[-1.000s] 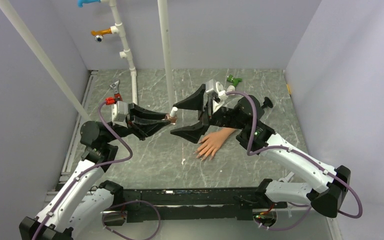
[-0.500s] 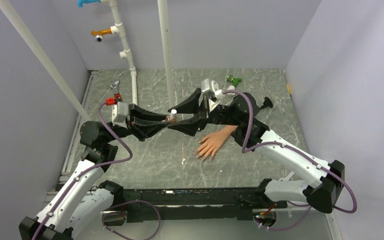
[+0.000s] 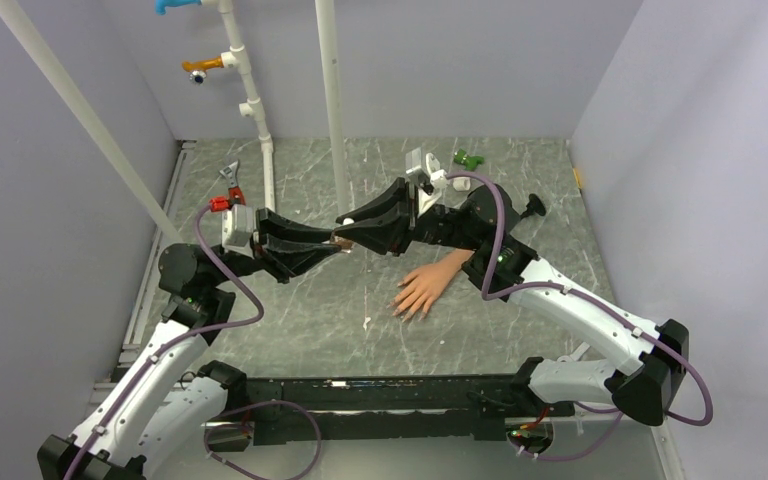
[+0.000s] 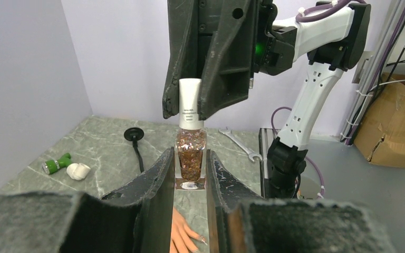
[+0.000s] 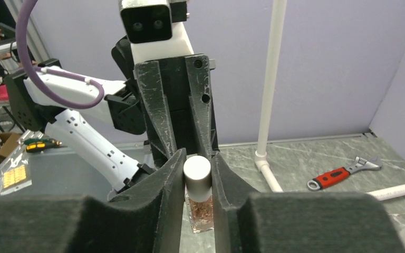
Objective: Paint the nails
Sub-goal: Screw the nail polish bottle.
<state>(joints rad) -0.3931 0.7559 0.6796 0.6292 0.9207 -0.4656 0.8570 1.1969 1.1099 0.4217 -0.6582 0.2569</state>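
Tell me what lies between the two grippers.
A glitter polish bottle: the left gripper clamps its glass body, the right gripper grips its white cap. Both wrist views show it.

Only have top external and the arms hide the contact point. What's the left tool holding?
Observer: Left wrist view shows the left tool shut on the glass body of a glitter polish bottle.
Operator: Is the right tool on the cap?
Observer: Yes. In the right wrist view, the right tool has its fingers against both sides of the white cap.
Operator: Cap off yet?
Observer: No. In the left wrist view, the cap sits on the bottle's neck with no gap showing.
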